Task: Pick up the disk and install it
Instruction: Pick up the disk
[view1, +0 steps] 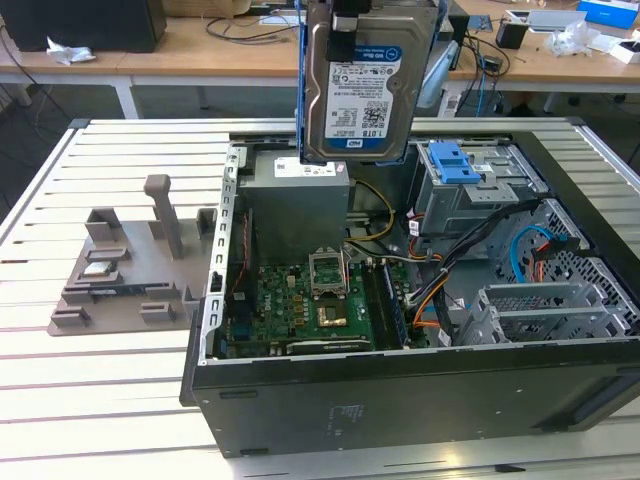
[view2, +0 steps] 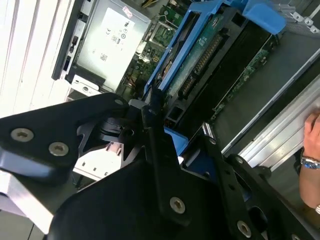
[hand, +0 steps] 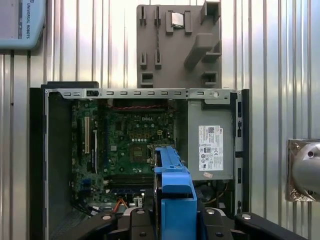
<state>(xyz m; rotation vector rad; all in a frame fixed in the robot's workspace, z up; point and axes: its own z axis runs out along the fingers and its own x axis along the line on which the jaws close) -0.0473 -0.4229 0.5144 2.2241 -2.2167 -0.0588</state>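
The disk (view1: 365, 85) hangs upright, label toward the exterior view; my fingers (view2: 151, 122) are closed on its blue frame; I hold it high above the open case (view1: 400, 400), over the power supply (view1: 297, 200); the case lies on the slatted table (view1: 110, 400), with a grey fixture (view1: 120, 270) beside it.

A ribbed, silver-white slatted metal surface (view1: 120, 400) spreads across the foreground, its long grooves catching bright, even light. Behind it stand long light-wooden desks (view1: 180, 55) on white legs (view1: 127, 98), strewn with dark tangled cables (view1: 240, 22) and a crumpled white paper (view1: 66, 50). Dull grey floor (view1: 60, 100) lies in shadow beneath them.
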